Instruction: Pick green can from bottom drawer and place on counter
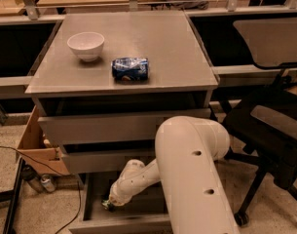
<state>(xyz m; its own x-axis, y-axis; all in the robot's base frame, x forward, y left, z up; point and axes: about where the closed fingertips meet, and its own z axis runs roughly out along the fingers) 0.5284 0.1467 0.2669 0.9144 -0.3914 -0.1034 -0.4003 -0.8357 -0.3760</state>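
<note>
Your counter [153, 43] fills the far half of the scene, and your white arm [192, 169] bulks up near and to the right, below it. The bottom drawer [123, 224] stands open toward you. On the counter a bowl [86, 45] sits far left, and a blue can [131, 68] lies on its side near it, long axis left-right. Your gripper [110, 204] is down in the drawer's left part; you cannot tell its opening or hold. A speck of the green can [106, 206] shows at its tip, axis unreadable.
</note>
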